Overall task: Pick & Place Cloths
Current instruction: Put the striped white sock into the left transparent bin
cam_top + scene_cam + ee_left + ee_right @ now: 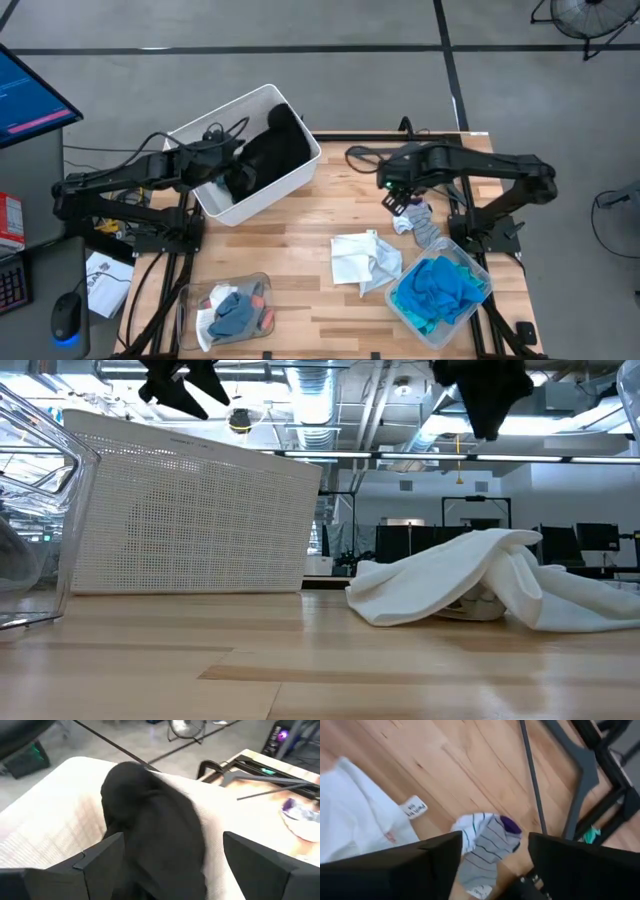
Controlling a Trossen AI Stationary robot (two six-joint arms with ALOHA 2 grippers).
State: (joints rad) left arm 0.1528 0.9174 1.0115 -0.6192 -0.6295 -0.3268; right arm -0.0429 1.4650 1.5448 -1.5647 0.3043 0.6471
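A black cloth (272,150) (155,820) lies in the white bin (215,120), bulging against its far wall. My left gripper (232,170) (172,845) hangs open above it, clear of the bin's rim in the low view (190,390). A grey-and-white striped sock with a purple toe (422,222) (485,840) lies flat on the table. My right gripper (397,197) (495,845) is open above it, one finger to each side. A white cloth (362,262) (470,580) lies crumpled mid-table. A turquoise cloth (440,288) fills a clear tub.
A second clear tub (230,310) at the near left holds grey and orange cloths. A black hanger (370,152) (580,775) lies near the table's far right edge, just beyond the sock. Bare wood shows between the bin and the white cloth.
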